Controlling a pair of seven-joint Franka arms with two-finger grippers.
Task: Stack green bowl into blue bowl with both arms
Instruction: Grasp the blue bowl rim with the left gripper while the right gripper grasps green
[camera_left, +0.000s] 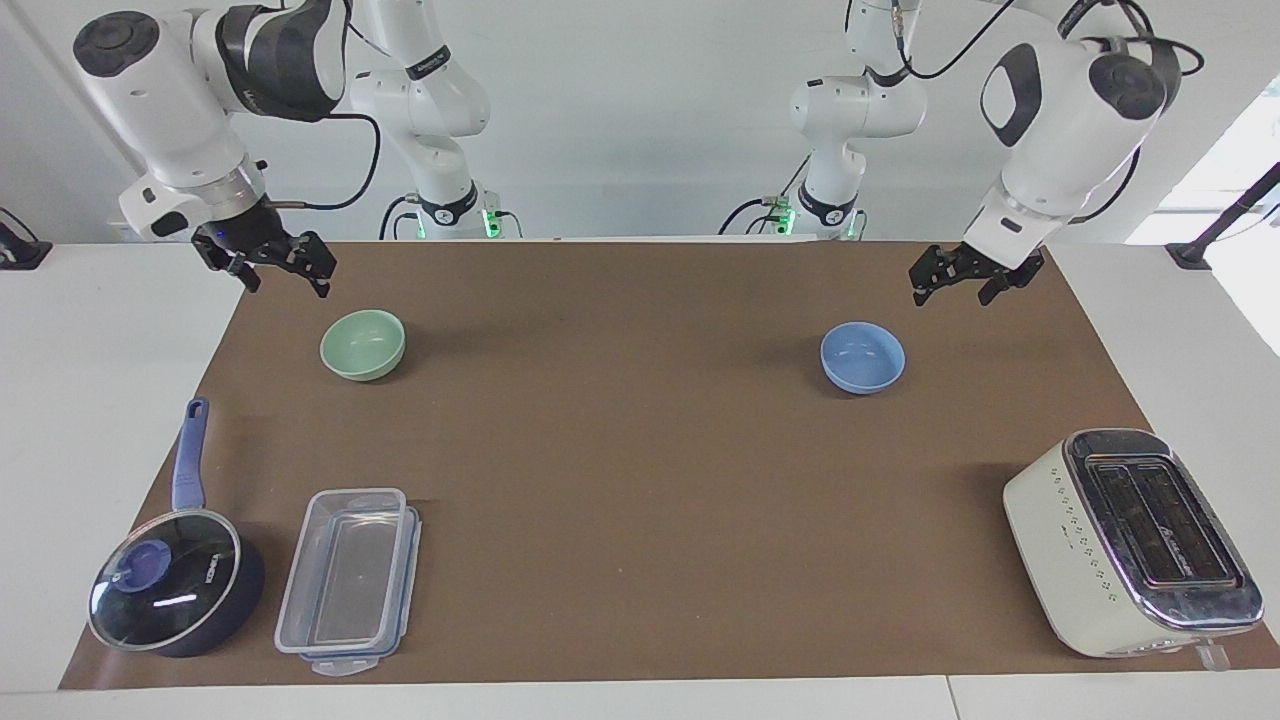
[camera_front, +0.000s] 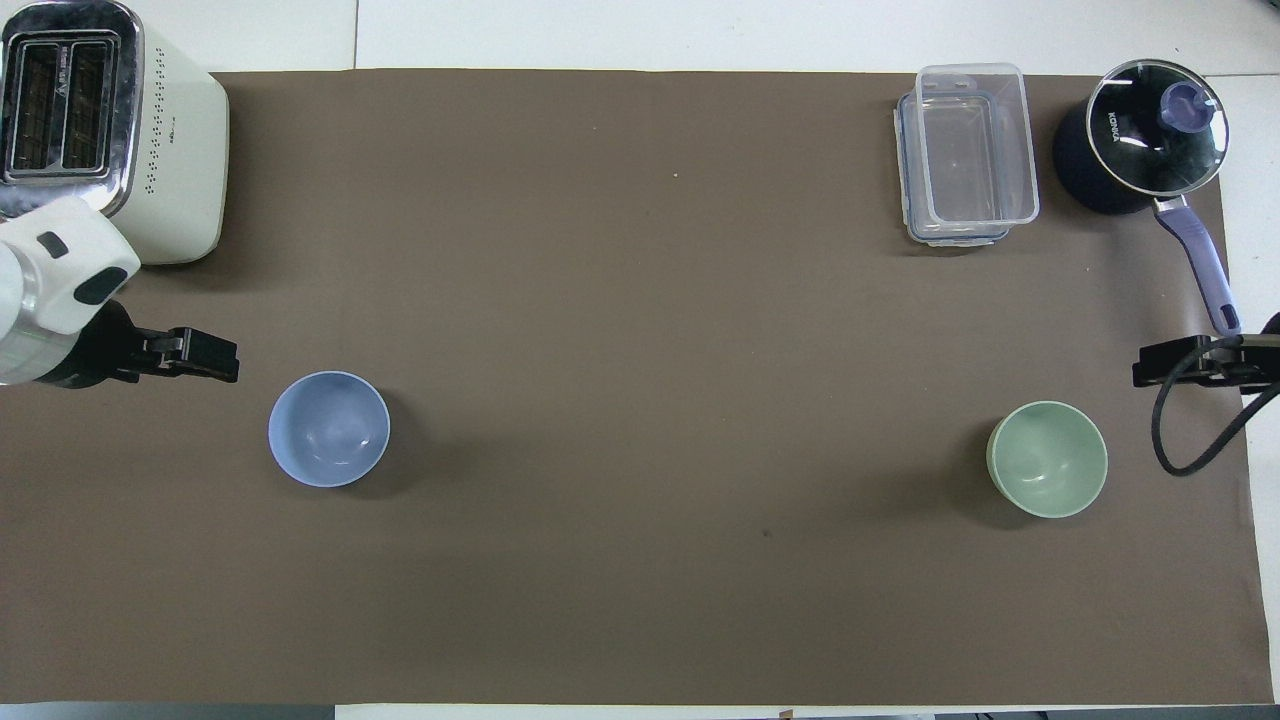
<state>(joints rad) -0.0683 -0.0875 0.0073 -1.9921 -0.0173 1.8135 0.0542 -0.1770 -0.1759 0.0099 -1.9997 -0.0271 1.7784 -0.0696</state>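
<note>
The small pale mint-green plastic bowl (camera_left: 363, 344) sits toward the right arm's end of the brown-covered worktop (camera_left: 640, 470), the light periwinkle-blue plastic bowl (camera_left: 862, 357) toward the left arm's end, well apart. The right tool (camera_left: 283, 272) hangs spread wide and empty over the mat's edge near the green bowl. The left tool (camera_left: 957, 283), likewise wide and empty, hangs near the blue bowl.

The left gripper (camera_left: 952, 284) and the right gripper (camera_left: 275, 268) are held raised over the brown mat (camera_left: 640, 480), fingers spread, at its two ends.
</note>
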